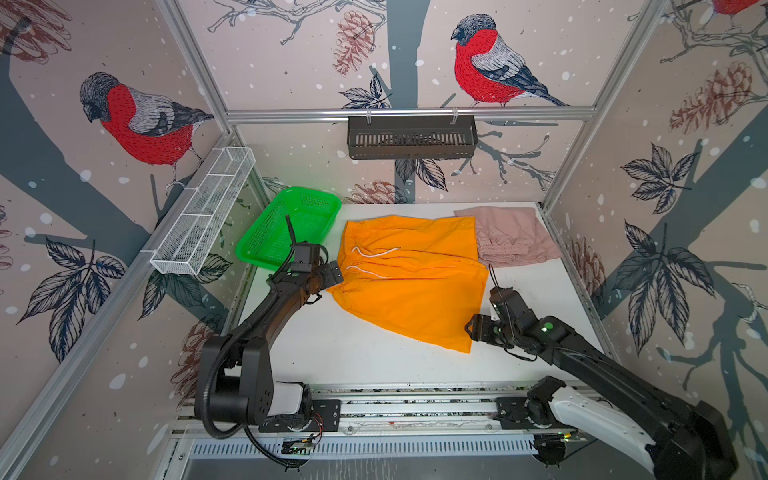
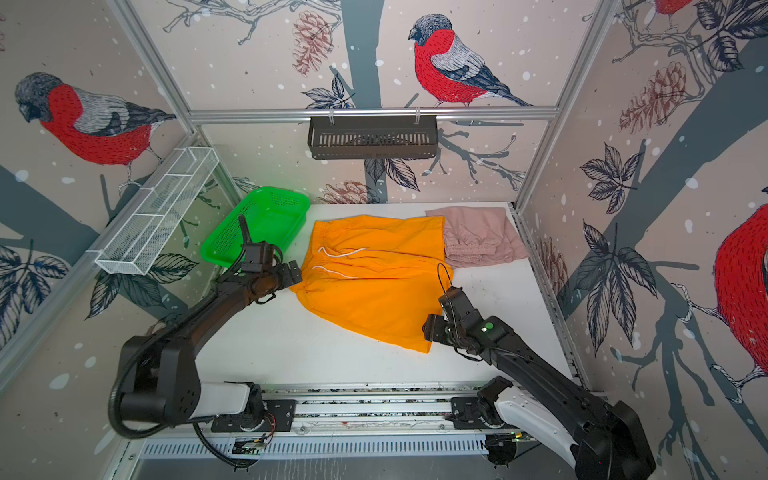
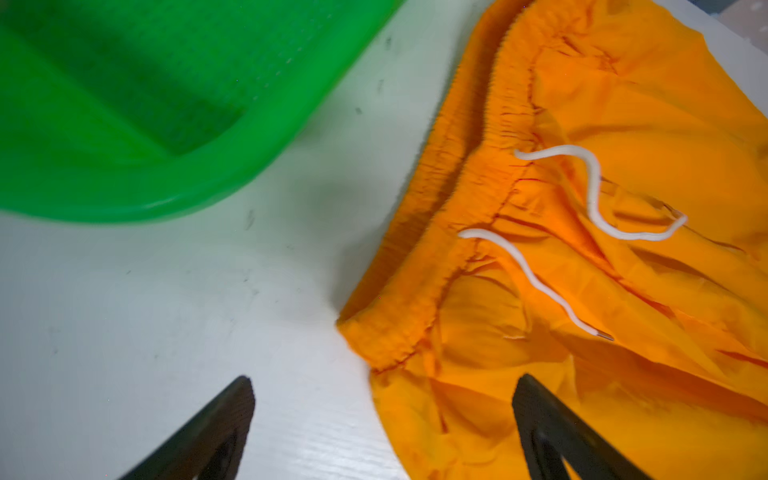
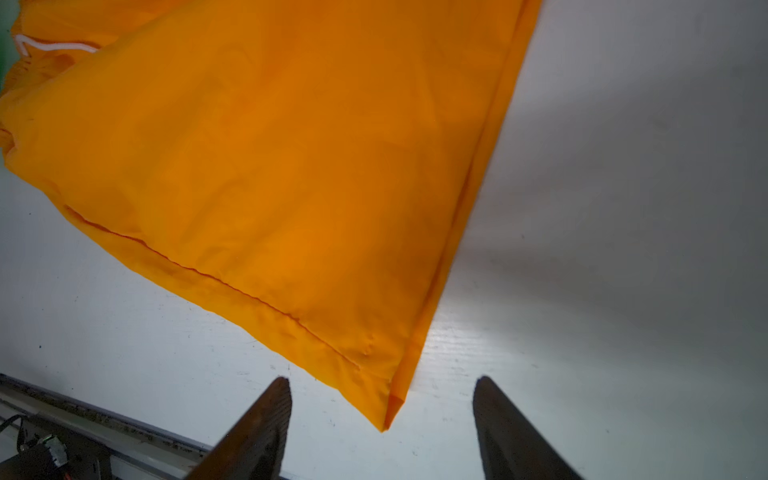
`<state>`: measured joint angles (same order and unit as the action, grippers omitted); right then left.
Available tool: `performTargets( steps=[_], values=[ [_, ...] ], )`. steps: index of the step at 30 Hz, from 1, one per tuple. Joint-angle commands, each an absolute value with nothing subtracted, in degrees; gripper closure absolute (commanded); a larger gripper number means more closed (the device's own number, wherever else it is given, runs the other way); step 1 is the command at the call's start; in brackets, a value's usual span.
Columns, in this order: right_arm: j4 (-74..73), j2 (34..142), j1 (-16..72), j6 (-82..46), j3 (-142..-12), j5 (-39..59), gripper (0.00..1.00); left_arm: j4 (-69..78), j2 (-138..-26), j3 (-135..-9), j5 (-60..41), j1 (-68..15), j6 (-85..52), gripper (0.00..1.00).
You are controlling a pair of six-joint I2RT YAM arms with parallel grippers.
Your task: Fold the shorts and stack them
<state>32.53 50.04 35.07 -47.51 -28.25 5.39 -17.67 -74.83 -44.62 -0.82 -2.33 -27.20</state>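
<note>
Now, first fold pending: orange shorts (image 1: 409, 278) lie flat. Your left gripper (image 3: 384, 386) gapes wide, waistband corner (image 3: 365, 336) just ahead of its fingers; right gripper (image 4: 382, 382) spread, hem corner (image 4: 386, 411) between its tips, nothing held. Pinch both corners next

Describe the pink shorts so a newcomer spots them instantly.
Go to the far right corner of the white table. The pink shorts lie there, bunched, edge meeting the orange shorts. Only they are dusty pink; the orange pair carries a white drawstring, they show none.
</note>
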Motion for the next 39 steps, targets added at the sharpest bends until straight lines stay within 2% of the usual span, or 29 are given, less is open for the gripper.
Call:
performTargets(
  steps=[1, 6, 12, 16, 21, 26, 32, 35, 39],
  values=[
    [31.26, 48.25, 37.49, -56.02, -25.52, 5.92, 0.31, -11.76, -69.89, -39.69, -5.11, -0.43, -30.56, 0.03],
    [27.04, 51.46, 42.66, -59.42, -24.35, 4.03, 0.31, -8.51, -66.19, -35.33, -6.37, -0.32, -32.03, 0.03],
    [25.97, 55.82, 46.92, -61.97, -24.41, 1.63, 0.31, -4.73, -67.29, -33.06, -10.35, -0.35, -33.63, 0.03],
    [23.72, 57.14, 48.40, -62.93, -23.03, 1.17, 0.34, -4.58, -69.06, -33.23, -11.25, -0.33, -33.54, 0.03],
    [20.51, 59.48, 48.65, -62.67, -22.44, 0.07, 0.46, -3.60, -72.41, -33.14, -10.16, -0.35, -31.69, 0.03],
    [19.95, 60.12, 47.85, -61.99, -22.94, -3.68, 0.61, 0.87, -74.68, -31.83, -9.65, -0.35, -31.82, 0.03],
    [16.86, 61.52, 46.46, -60.42, -22.96, -3.37, 0.81, 5.66, -78.36, -32.23, -10.60, -0.31, -30.68, 0.04],
    [18.18, 62.73, 46.32, -59.27, -24.07, -3.51, 0.95, 7.17, -80.91, -32.82, -10.63, -0.30, -30.02, 0.09],
    [20.27, 61.77, 46.32, -58.80, -24.78, -4.29, 0.97, 8.07, -83.12, -33.74, -9.35, -0.30, -28.54, 0.20]
  ],
)
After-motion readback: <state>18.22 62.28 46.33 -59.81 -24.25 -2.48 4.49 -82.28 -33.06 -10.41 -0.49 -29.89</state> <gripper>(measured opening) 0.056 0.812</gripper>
